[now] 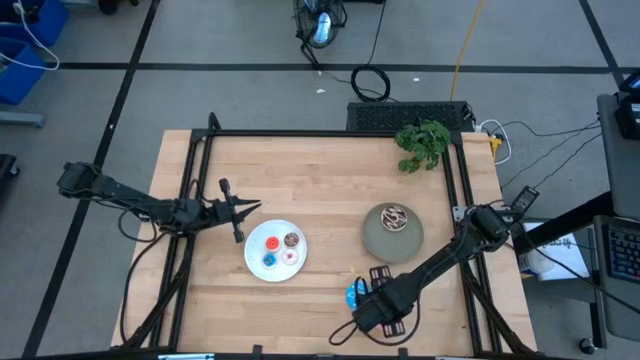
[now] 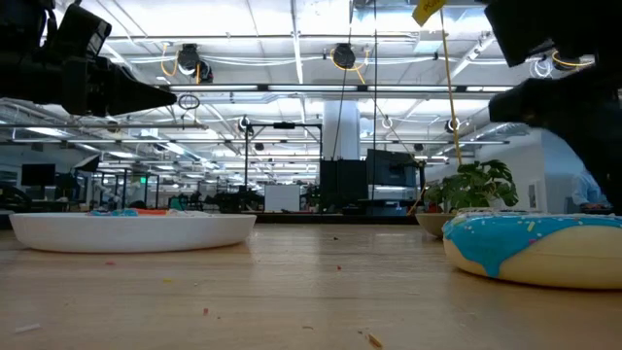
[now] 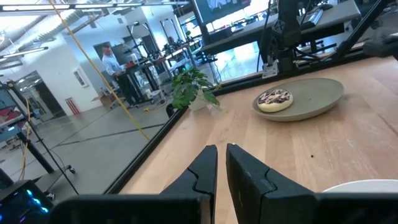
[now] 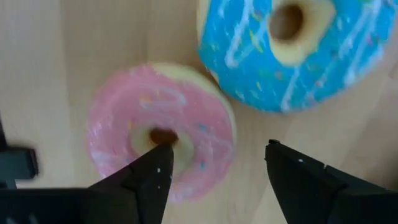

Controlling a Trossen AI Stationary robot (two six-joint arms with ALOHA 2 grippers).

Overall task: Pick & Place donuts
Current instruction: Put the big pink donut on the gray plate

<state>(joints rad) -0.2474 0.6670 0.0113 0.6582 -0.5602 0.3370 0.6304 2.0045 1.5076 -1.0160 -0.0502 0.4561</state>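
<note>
Pink donut (image 4: 163, 130), seemingly half-hidden under right gripper (image 4: 217, 163).

Wooden bench (image 1: 330, 180) with two plates and a plant.
White plate (image 1: 256, 252) left of centre, grey plate (image 1: 377, 240) well apart to its right, leafy plant (image 1: 423, 143) near far right corner.

Large blue donut (image 4: 292, 50) and pink donut (image 4: 161, 127) lay flat, touching; sprinkled brown donut (image 1: 396, 217) and four tiny donuts (image 1: 279, 249) rested on plates.
</note>
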